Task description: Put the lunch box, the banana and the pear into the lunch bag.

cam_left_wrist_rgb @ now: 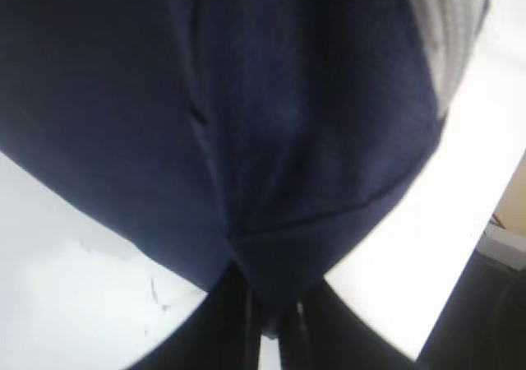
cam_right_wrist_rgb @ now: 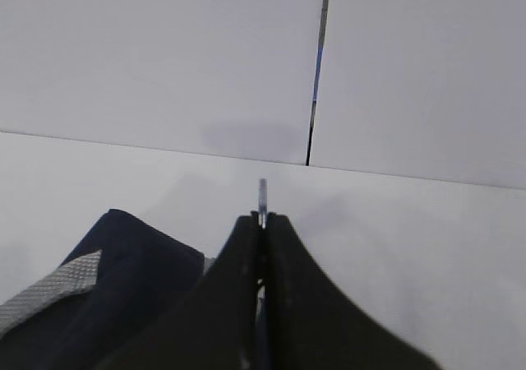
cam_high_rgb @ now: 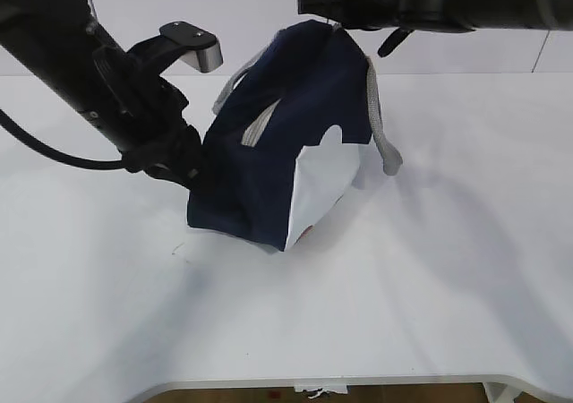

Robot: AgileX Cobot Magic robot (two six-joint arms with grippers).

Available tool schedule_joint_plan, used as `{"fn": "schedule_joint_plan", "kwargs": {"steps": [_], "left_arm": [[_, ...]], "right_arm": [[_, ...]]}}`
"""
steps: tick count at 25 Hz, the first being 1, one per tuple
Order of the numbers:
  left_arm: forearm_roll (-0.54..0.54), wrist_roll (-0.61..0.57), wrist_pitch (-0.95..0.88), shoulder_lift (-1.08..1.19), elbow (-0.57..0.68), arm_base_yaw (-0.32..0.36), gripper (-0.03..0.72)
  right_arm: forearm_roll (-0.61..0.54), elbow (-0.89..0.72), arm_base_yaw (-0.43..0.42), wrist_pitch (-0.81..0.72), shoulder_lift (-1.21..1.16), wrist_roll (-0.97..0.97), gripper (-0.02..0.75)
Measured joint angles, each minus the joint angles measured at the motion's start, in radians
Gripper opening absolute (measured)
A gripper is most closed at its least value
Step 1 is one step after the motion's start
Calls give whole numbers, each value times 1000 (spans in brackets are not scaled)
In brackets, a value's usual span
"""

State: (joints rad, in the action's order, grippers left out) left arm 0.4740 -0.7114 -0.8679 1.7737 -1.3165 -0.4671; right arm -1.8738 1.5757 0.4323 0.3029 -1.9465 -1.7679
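Note:
The navy lunch bag (cam_high_rgb: 286, 134) stands tilted on the white table, its white end panel (cam_high_rgb: 322, 184) facing me and a grey strap handle (cam_high_rgb: 383, 125) hanging on its right. My left gripper (cam_high_rgb: 199, 175) is shut on a fold of the bag's lower left fabric, which shows pinched between the fingers in the left wrist view (cam_left_wrist_rgb: 271, 321). My right gripper (cam_high_rgb: 327, 18) is at the bag's raised top corner, shut on the zipper's metal ring pull (cam_right_wrist_rgb: 262, 193), which pokes out past the fingertips. The lunch box, banana and pear are out of view.
The white table (cam_high_rgb: 403, 287) stretches round the bag, with its front edge (cam_high_rgb: 358, 381) near the bottom. A white wall with a dark vertical seam (cam_right_wrist_rgb: 316, 74) stands behind the table.

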Motion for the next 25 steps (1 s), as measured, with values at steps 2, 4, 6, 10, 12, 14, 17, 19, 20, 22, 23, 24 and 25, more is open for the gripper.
{"fn": "schedule_joint_plan", "kwargs": {"steps": [2,4,6,10,12,14,17,19,20,22,23,24,25], "left_arm": [[-2,0,-10,-2,0,0,3],[-5,0,-10,-2,0,0,3],[-7,0,-12,-5,0,0,3],[-8,2,-16,-5,0,0,3],[-8,62,-25,-5,0,0,29],[-8,82,-38,-5,-3,0,62],[-8,150,-118,-5,-49,0,279],[-8,150,-118,-5,-49,0,279],[-8,150,-118,-5,-49,0,279],[-8,270,-237,-10,-188,0,494],[-8,329,-244,-12,-188,0,494],[0,353,-240,-12,-228,0,507],[34,396,-209,-12,-253,0,510]], "right_arm": [[0,12,0,-4,-20,-1,1],[0,14,0,-10,-22,-1,1],[2,17,0,-20,-22,-1,1],[7,17,0,-89,0,37,1],[10,17,0,-113,10,56,1],[10,17,0,-131,11,63,1],[14,17,2,-157,11,65,1],[16,17,2,-168,11,65,1],[16,17,2,-168,11,65,1],[16,17,2,-171,11,66,1],[16,17,2,-171,11,67,1],[16,17,2,-173,11,67,1],[16,17,2,-173,11,67,1]]}}
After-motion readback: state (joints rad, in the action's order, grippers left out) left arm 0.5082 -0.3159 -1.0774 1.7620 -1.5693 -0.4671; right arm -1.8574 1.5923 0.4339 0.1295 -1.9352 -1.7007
